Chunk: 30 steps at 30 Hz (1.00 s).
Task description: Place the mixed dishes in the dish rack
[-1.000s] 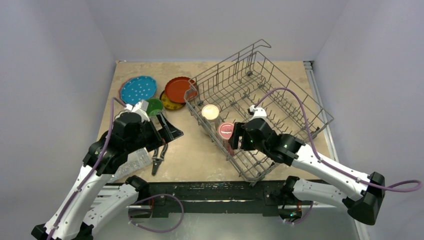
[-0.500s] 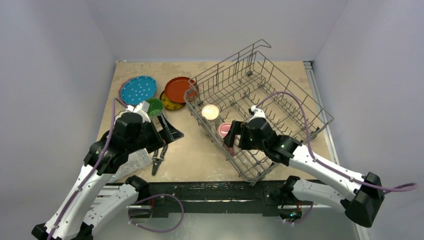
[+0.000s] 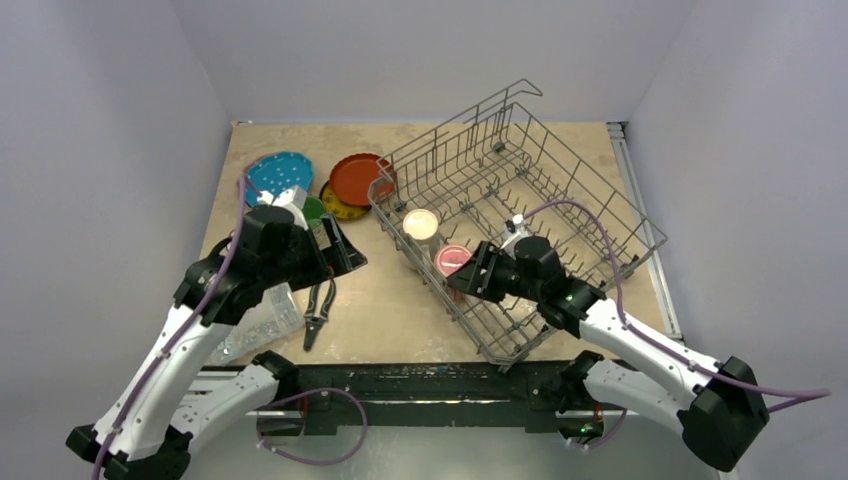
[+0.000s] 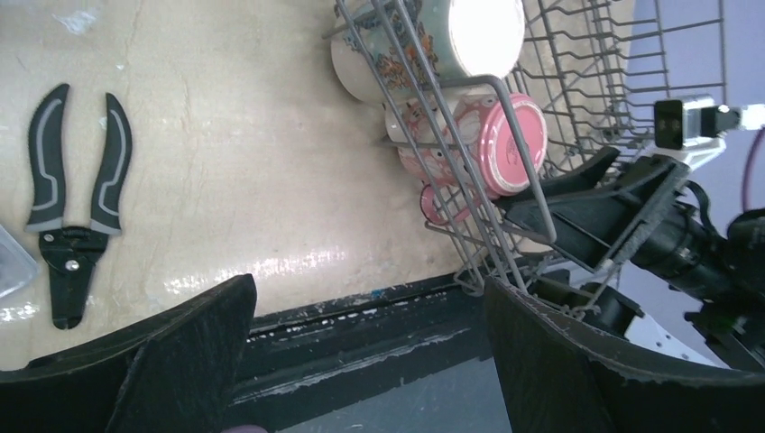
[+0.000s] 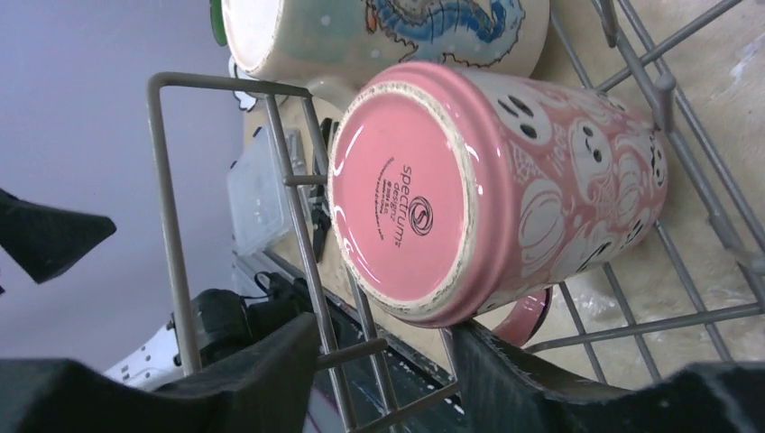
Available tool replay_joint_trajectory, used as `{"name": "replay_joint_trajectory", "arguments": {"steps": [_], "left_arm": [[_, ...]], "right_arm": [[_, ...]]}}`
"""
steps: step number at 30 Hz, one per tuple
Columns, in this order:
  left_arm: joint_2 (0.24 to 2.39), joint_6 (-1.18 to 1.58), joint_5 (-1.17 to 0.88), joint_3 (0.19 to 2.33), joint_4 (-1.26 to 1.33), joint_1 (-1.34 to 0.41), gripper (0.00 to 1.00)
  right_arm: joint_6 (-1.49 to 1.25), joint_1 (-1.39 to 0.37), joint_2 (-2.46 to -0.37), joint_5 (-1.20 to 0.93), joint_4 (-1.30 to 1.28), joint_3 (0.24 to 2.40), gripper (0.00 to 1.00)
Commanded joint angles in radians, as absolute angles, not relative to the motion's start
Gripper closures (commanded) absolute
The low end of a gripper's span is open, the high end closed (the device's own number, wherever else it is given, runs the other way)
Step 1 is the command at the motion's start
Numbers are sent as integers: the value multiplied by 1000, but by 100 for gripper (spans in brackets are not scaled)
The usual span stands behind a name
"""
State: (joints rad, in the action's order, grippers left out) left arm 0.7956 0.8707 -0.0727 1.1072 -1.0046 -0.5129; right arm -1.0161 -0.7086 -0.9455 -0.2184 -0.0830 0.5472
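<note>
The grey wire dish rack (image 3: pixel 560 190) stands at the right. Inside its near-left corner a cream mug (image 3: pixel 421 224) and a pink mug (image 3: pixel 453 259) stand upside down. In the right wrist view the pink mug (image 5: pixel 469 189) shows its base, with the cream mug (image 5: pixel 388 36) above it. My right gripper (image 5: pixel 383 365) is open. A rack wire runs between its fingers, and one finger (image 5: pixel 541 379) sits just under the pink mug. A blue dotted plate (image 3: pixel 277 175), a red-orange plate (image 3: pixel 358 178) and a yellow plate (image 3: pixel 340 208) lie far left. My left gripper (image 3: pixel 340 255) is open and empty.
Black-handled pliers (image 3: pixel 316 310) and a clear plastic box (image 3: pixel 255 320) lie at the near left, under my left arm. A green dish (image 3: pixel 313 208) is partly hidden behind the left wrist. The left wrist view shows the pliers (image 4: pixel 77 212) and the table's dark front edge (image 4: pixel 361 316).
My right gripper has moved left and lower beside the pink mug, and its wrist has turned. My left arm has barely moved. The mugs have stayed in place.
</note>
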Motion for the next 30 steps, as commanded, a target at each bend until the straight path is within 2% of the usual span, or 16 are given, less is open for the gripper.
{"name": "replay_joint_trajectory", "arguments": {"steps": [1, 5, 7, 10, 16, 24, 28, 30], "left_arm": [[918, 735, 8, 1218, -979, -503, 4], [1060, 666, 60, 1335, -980, -402, 3], [1118, 652, 46, 1365, -946, -338, 3], [1202, 611, 39, 1411, -915, -216, 3], [1430, 439, 115, 1542, -914, -38, 11], [1714, 262, 192, 1625, -930, 34, 15], [1798, 194, 145, 1617, -910, 43, 20], [1848, 181, 124, 1626, -912, 43, 27]], "right_arm": [[-1014, -639, -924, -318, -136, 634, 38], [-853, -617, -958, -250, -392, 794, 12], [-767, -617, -1008, -234, -497, 866, 6], [-688, -616, -1049, -175, -613, 959, 5], [-571, -611, -1131, 24, -778, 1211, 5], [-465, -593, -1187, 154, -867, 1363, 6], [-442, -557, -1183, 172, -853, 1371, 5], [-433, -542, -1184, 173, -850, 1376, 5]]}}
